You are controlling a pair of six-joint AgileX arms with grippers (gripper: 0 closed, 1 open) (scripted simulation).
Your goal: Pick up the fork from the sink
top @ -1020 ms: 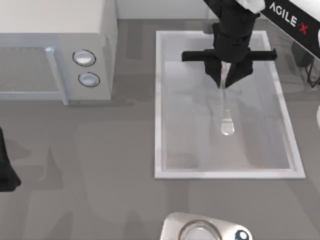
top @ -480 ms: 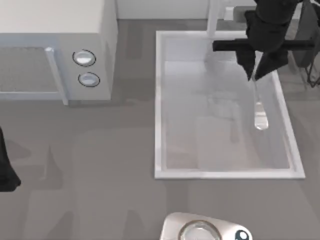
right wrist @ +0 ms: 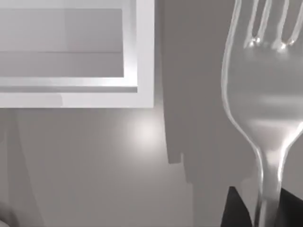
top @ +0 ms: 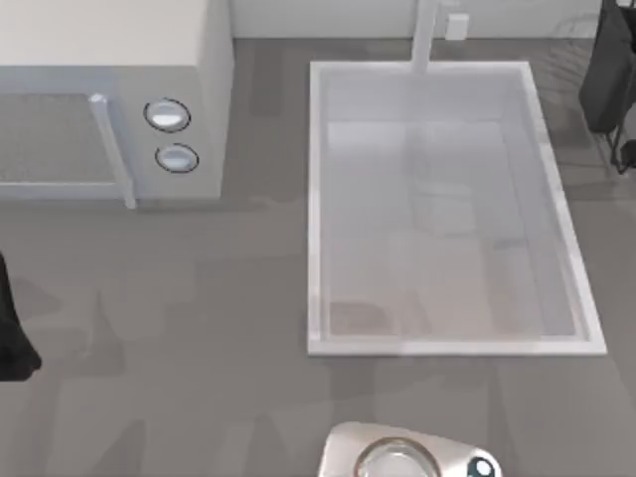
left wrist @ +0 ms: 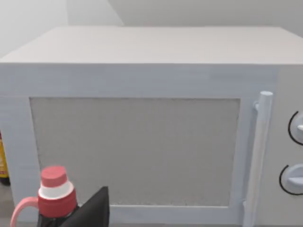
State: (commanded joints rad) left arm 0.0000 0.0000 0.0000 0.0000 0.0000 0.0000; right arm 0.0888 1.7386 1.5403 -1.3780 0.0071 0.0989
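Note:
The fork [right wrist: 260, 94] is a shiny silver one, seen close up in the right wrist view with its tines pointing away from the wrist. Its neck runs down between the two dark fingers of my right gripper [right wrist: 265, 213], which is shut on it. Behind the fork lies grey counter and a corner of the sink [right wrist: 142, 56]. In the top view the sink [top: 316, 199] is a large pale basin at the centre right with a bare bottom. A dark object stands at the far right edge, beyond the sink's rim. My left arm [top: 12, 338] rests at the left edge.
A white microwave [top: 109, 99] with two round knobs and a bar handle stands at the back left. A tap post [top: 427, 35] rises behind the sink. A shiny rounded appliance [top: 397, 457] lies at the front edge. A red-capped bottle [left wrist: 53, 194] stands before the microwave door.
My right gripper has gone up and to the right with the fork, off over the sink's right rim. The fork no longer shows over the basin in the top view. The left arm has not moved.

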